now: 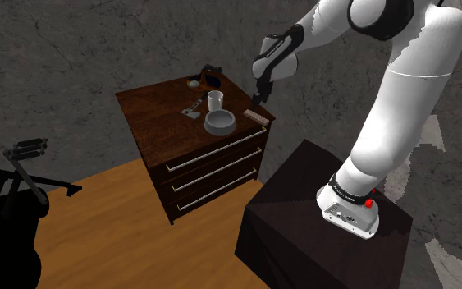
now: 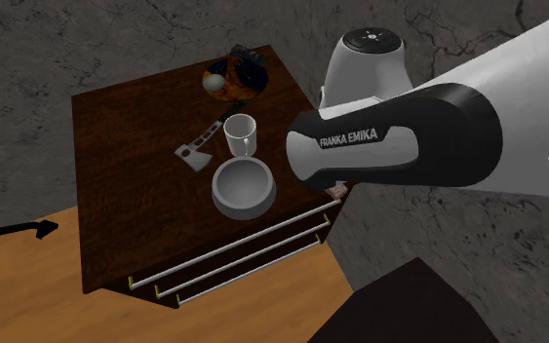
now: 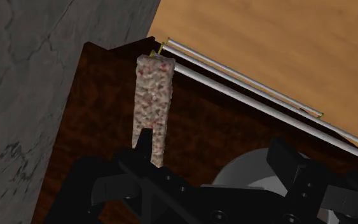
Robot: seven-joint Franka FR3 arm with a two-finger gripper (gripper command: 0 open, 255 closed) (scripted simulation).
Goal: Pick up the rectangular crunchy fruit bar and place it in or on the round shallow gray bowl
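A pale, speckled rectangular bar [image 3: 153, 95] lies on the dark wooden dresser top [image 1: 159, 115], along its edge near the front corner. It also appears as a light strip [image 1: 257, 116] beside the round shallow grey bowl [image 1: 220, 122]. In the second exterior view, one end of the bar [image 2: 336, 192] peeks out under the arm, right of the bowl [image 2: 243, 187]. My gripper [image 1: 259, 98] hangs just above the bar. It is open [image 3: 215, 153]: one fingertip [image 3: 144, 139] overlaps the bar's near end, the other sits over the bowl's rim [image 3: 244, 167]. Nothing is held.
A white cup [image 2: 241, 134] stands just behind the bowl. A small cleaver-like tool [image 2: 196, 156] lies beside it, and a dark round object with a white ball [image 2: 235, 76] sits at the back. The dresser has three drawers with metal handles [image 1: 217, 152]. The black stand [image 1: 319, 230] is close by.
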